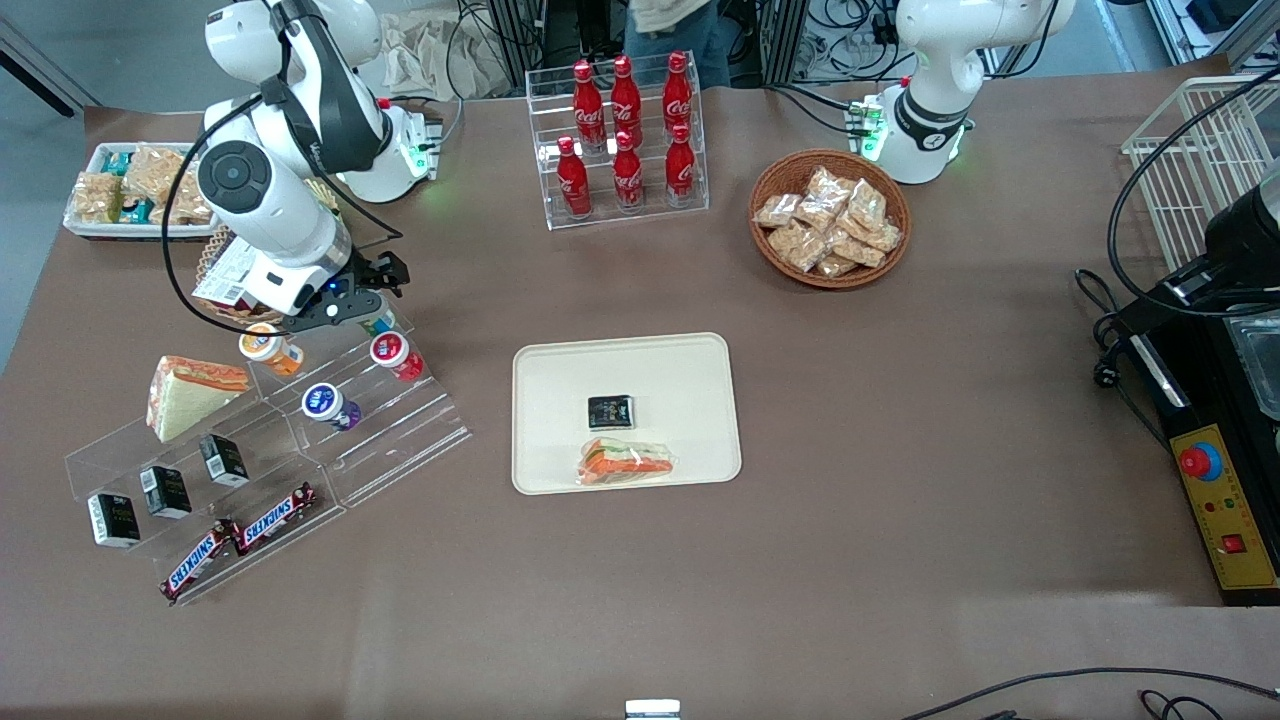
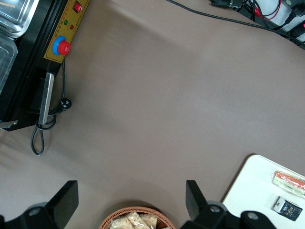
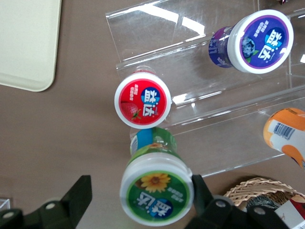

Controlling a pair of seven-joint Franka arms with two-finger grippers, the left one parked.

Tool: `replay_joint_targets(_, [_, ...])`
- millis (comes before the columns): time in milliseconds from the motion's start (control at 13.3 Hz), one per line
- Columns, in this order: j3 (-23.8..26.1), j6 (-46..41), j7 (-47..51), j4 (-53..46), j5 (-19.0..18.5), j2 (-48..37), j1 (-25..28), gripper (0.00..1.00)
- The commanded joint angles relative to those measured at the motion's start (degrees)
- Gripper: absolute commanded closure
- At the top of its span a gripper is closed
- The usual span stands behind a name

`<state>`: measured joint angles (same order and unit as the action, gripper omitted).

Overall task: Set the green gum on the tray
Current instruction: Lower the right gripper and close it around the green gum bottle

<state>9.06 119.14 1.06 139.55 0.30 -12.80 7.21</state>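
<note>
The green gum (image 3: pixel 156 193) is a small bottle with a white-rimmed green lid showing a sunflower. It stands at the top of the clear acrylic step rack (image 1: pixel 330 440). My right gripper (image 3: pixel 140 198) is open and its fingers straddle the bottle: one finger (image 3: pixel 202 191) is against the lid, the other (image 3: pixel 78 195) stands apart from it. In the front view the gripper (image 1: pixel 365 300) covers most of the green gum (image 1: pixel 381 322). The cream tray (image 1: pixel 690 370) lies mid-table, toward the parked arm from the rack, and also shows in the wrist view (image 3: pixel 24 43).
On the rack are a red-lidded bottle (image 3: pixel 142 100), a purple-lidded bottle (image 3: pixel 259 41), an orange-lidded bottle (image 3: pixel 286 136), a wrapped sandwich (image 1: pixel 185 395), small black boxes and Snickers bars (image 1: pixel 240 540). The tray holds a black packet (image 1: pixel 611 411) and a sandwich (image 1: pixel 625 463). A wicker basket (image 3: pixel 252 191) is close by.
</note>
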Motion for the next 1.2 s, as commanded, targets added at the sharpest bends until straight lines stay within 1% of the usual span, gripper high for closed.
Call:
replay_joint_targets(0, [-0.2,1.1,-0.4,0.3,-0.2,0.2,0.3,0.24])
replay_joint_targets(75, [-0.2,1.0,-0.5,0.3,-0.2,0.1,0.3,0.36])
replay_joint_targets(300, [-0.2,0.8,-0.7,0.3,-0.3,0.0,0.2,0.64])
replay_joint_targets(450, [-0.2,0.7,-1.7,0.2,-0.3,-0.2,0.1,0.72])
replay_joint_targets(600, [-0.3,0.1,-2.8,0.1,-0.3,-0.5,-0.2,0.72])
replay_joint_targets(900, [-0.2,-4.2,-2.7,-0.7,0.0,-2.6,0.0,0.72])
replay_joint_targets(975, [-0.2,-5.3,-2.6,-0.9,0.4,-2.8,0.1,0.72])
replay_joint_targets(1125, [0.0,-8.1,-2.6,-2.5,3.0,-3.2,0.2,0.72])
